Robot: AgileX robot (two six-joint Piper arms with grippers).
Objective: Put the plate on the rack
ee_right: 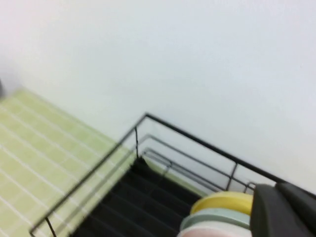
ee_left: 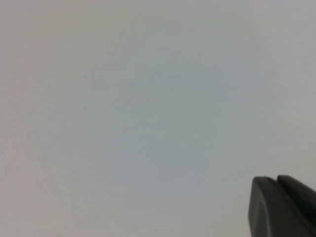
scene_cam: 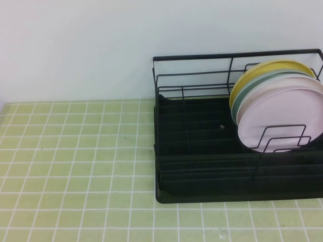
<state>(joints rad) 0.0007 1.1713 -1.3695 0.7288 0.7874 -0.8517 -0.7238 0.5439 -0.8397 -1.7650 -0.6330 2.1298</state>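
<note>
- Right gripper (ee_right: 284,210): jaws pinched together, gripping nothing. Only its dark tip shows in my wrist feed. It appears raised, short of the rack (ee_right: 148,192), and the overhead camera misses it.
- Just past and below that tip, three rims stand on edge: a yellow plate (ee_right: 224,201), a green plate (ee_right: 217,217) and a sliver of pink plate (ee_right: 212,232).
- From overhead, the yellow plate (scene_cam: 272,67) sits rearmost, the green plate (scene_cam: 251,86) leans against it and the pink plate (scene_cam: 285,113) faces front. All of them crowd the rack's (scene_cam: 202,166) end nearest this hand.
- Farther out, the rest of the rack's slots show no dishes, and I see no loose plate on the green tiled table (scene_cam: 75,166). I judge the placing done, or no plate is left to fetch.
- Left gripper (ee_left: 284,210): also closed and empty, pointed at a blank pale wall (ee_left: 148,98). No plate or rack is anywhere near it.
- Handling, as I read it: the plates look stiff, light and smooth, so likely slick under the pads and apt to chip or clatter if dropped.
- I would take hold at the exposed upper rim, pinching across the lip, and lift straight up, clear of the wires.
</note>
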